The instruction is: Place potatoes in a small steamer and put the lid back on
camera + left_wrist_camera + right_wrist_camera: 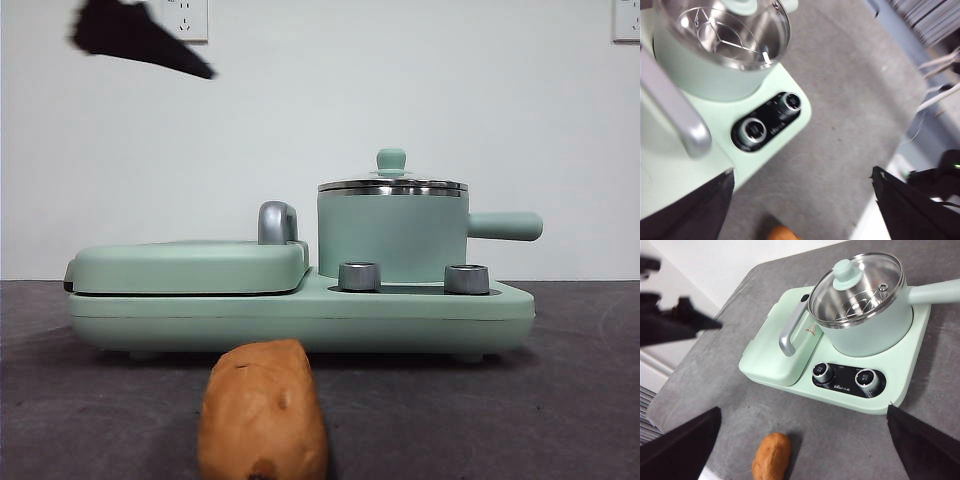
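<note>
On the grey surface (715, 365), in front of the cooker (770, 357), lies the potato (772, 456), apart from both pincers. Left pincer (802, 200) hangs spread & empty above the cooker's flat-lidded end, potato well below it. Right pincer (802, 440) also spread, empty, high over the potato. Lid (856, 287) sits on the steamer (867, 332).

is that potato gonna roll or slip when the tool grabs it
The potato is oblong and rounded, lying loose on the flat grey table, so a sideways nudge would probably roll it. Its skin looks matte, so slipping seems unlikely. It looks solid and firm, likely fairly heavy for its size, so a grip across the narrow middle seems safest.
</note>
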Available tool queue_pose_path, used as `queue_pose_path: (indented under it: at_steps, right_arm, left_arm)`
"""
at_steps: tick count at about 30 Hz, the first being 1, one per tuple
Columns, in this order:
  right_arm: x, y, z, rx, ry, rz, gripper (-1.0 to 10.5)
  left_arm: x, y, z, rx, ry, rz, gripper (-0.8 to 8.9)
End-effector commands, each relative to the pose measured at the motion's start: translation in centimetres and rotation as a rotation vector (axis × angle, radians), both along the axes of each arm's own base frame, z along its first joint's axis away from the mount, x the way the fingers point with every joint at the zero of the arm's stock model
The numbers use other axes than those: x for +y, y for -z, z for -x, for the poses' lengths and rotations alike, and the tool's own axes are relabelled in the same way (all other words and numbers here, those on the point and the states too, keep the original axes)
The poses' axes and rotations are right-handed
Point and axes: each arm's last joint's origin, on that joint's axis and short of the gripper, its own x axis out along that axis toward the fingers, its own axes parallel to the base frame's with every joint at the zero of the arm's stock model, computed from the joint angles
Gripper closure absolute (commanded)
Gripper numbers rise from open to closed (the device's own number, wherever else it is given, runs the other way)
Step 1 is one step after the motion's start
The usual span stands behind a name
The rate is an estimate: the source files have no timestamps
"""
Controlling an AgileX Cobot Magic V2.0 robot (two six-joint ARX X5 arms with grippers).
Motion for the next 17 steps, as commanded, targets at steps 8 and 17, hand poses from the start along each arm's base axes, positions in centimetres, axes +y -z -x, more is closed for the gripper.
queue_pose_path:
  at_steps: [8,17]
  right_arm:
    - [0.0,-0.5,0.0,-0.027,-0.009,0.009,4.2]
    - [0.0,-0.5,0.0,-0.027,-0.009,0.009,4.2]
  left_arm:
    - [-8.8,-1.7,-8.3,-0.135,-0.001,-0.214,3.73]
    - [-13.9,0.2,-13.0,-0.186,-0.051,-0.247,3.77]
